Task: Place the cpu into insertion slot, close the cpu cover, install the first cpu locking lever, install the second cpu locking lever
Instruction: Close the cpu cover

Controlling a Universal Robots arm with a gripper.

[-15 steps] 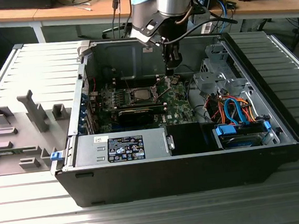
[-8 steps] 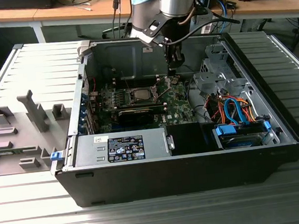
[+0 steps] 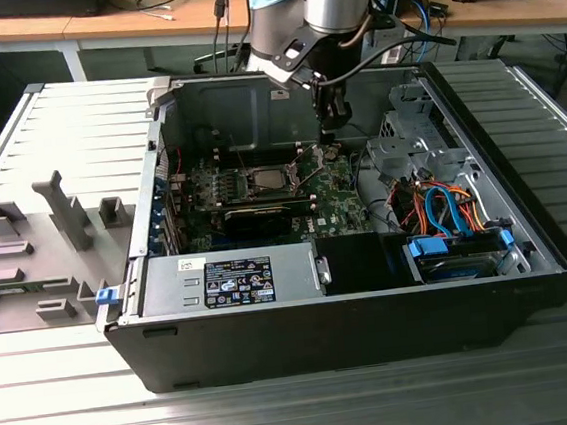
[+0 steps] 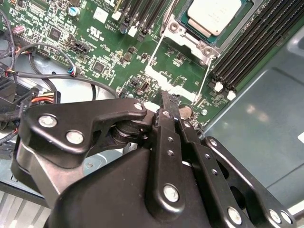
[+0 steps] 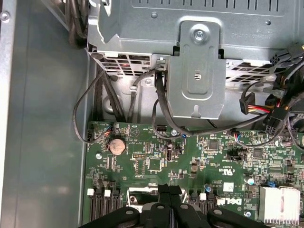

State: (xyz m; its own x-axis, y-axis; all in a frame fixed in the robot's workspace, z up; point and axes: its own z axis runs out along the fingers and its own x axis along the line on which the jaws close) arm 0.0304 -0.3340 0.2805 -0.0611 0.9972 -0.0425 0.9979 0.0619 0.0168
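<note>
Where the arm reaches down into the open computer case (image 3: 306, 341), the gripper (image 3: 329, 144) hangs low over the green motherboard (image 3: 337, 192), just to the exterior view's right of the insertion slot (image 3: 263, 181). In both wrist views the two black fingers are pressed together along their length, and no part can be made out between them; the fingertips (image 5: 164, 190) sit side by side with no gap. The cpu (image 4: 212, 14) lies flat in the insertion slot (image 4: 190, 39), its silver-grey top fully exposed. The cpu cover (image 4: 161, 76) is not down over the chip. It appears to be swung open on its hinge toward the gripper, though its exact tilt cannot be judged from this angle. In the second wrist view the closed tips of the gripper (image 4: 169, 99) are just beside the free edge of the cover, and contact cannot be confirmed. Long black memory slots (image 4: 247, 42) run beside the socket. In the first wrist view a round coin cell (image 5: 117, 145) sits on the board, and black cables (image 5: 161, 109) lead from the board up behind a grey metal bracket (image 5: 197, 71).
</note>
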